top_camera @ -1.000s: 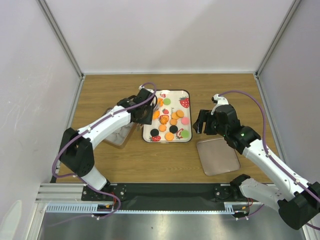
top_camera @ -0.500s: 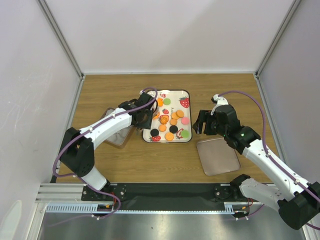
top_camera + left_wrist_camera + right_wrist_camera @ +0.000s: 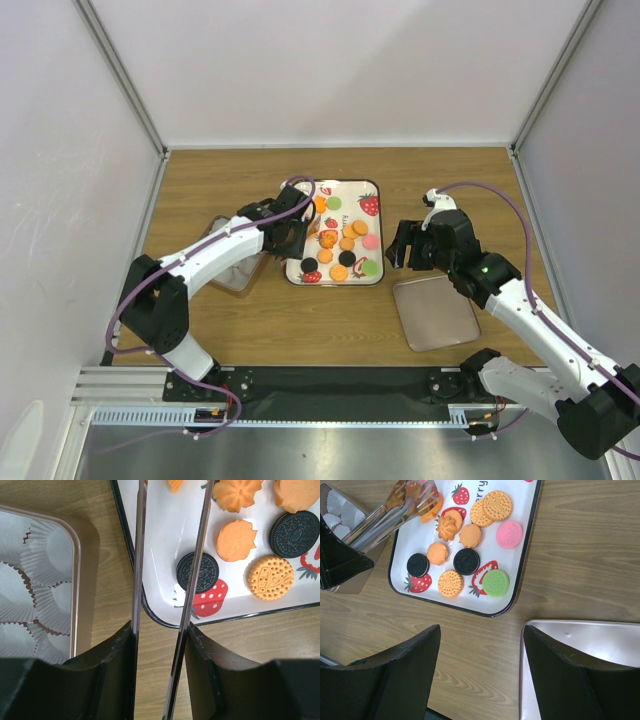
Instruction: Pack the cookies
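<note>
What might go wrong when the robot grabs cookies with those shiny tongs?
1. The left gripper pinches long, thin tongs. The orange cookie at their tip might slip out and land on the table before reaching the box of paper cups.
2. The cookies lie close together on the tray, so the tongs might knock neighbours about.
3. The paper cups look flimsy; a dropped cookie could tip one.

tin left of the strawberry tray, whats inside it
White paper cups line the tin; those in view hold nothing. The left gripper hides its near part, and the arm covers most of it from above, so the rest is unseen.
</note>
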Robot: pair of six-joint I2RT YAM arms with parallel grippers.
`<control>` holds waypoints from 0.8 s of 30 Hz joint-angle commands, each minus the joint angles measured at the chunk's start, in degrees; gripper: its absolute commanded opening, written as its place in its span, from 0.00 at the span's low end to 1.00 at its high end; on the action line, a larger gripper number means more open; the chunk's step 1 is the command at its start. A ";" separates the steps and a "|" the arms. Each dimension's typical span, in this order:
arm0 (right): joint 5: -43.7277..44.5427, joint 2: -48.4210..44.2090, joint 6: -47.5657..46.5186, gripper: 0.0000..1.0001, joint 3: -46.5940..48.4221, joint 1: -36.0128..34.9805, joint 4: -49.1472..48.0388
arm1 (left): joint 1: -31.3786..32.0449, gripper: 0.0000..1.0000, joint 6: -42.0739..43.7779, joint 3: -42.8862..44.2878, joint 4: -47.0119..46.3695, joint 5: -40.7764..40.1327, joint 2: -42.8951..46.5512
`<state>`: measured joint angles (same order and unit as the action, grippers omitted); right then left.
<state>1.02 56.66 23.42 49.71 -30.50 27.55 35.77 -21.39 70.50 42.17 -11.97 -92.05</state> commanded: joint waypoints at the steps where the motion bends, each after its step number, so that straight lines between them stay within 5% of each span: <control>1: -0.40 -1.29 -0.92 0.73 0.12 0.27 -1.10 | 0.44 0.47 0.91 -0.10 -1.57 0.36 0.91; 24: -0.49 -1.29 -1.10 0.74 -0.06 0.27 -1.18 | 0.44 0.47 1.00 -1.24 -2.01 2.65 -0.50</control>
<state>0.99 56.29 23.38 49.60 -30.50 27.55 35.77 -21.37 69.10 41.50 -10.63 -92.23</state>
